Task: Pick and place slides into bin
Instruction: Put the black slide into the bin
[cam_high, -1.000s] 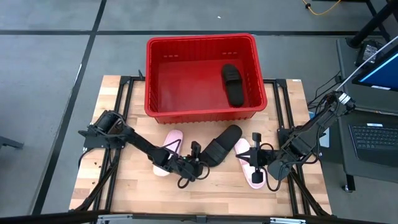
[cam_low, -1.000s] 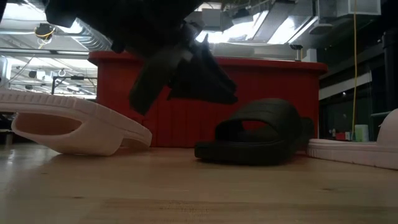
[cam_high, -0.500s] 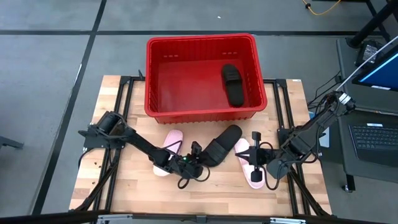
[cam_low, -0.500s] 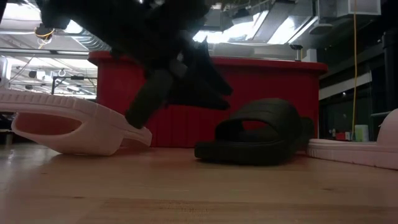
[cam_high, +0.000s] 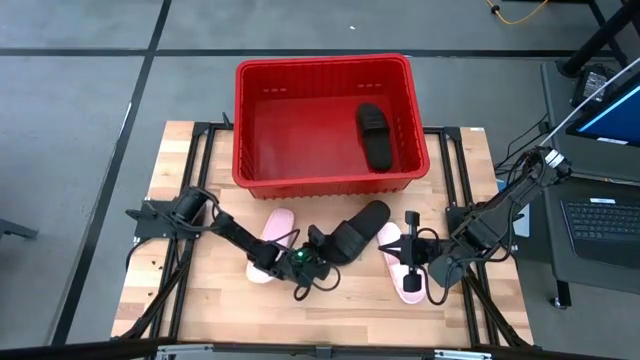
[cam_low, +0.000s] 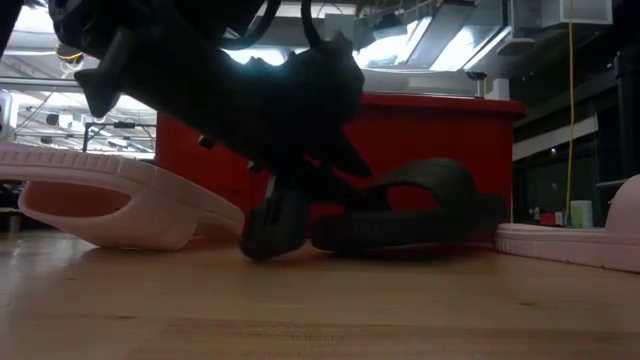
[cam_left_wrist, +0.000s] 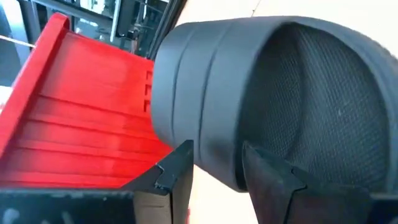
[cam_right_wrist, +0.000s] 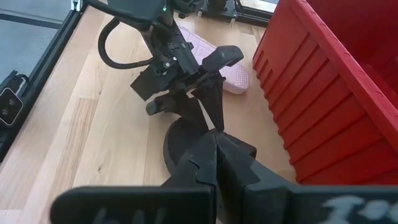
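Note:
A black slide (cam_high: 358, 232) lies on the table just in front of the red bin (cam_high: 320, 181), sole down. My left gripper (cam_high: 318, 241) is open and low at the slide's strap. In the left wrist view (cam_left_wrist: 214, 157) its two fingers stand on either side of the strap's edge (cam_left_wrist: 214, 118). A second black slide (cam_high: 375, 137) lies inside the bin. One pale pink slide (cam_high: 272, 232) lies behind my left gripper. The other pink slide (cam_high: 398, 264) lies under my right gripper (cam_high: 409, 252), which is shut. My left gripper comes nearly level from the table's left, with the near edge of the black slide's ribbed strap (cam_left_wrist: 205, 143) between its open fingers, one outside the strap and one inside. I cannot tell whether the fingers touch it. The slide rests on the table.
The bin's near wall (cam_low: 440, 130) stands close behind the black slide. The table's dark frame rails (cam_high: 200, 150) run along both sides. A laptop (cam_high: 600, 220) sits off the table's right edge.
My left gripper has gone down a little and slightly toward the bin, at the black slide's strap, and now stands low with the strap's edge between its fingers. My right arm has kept still.

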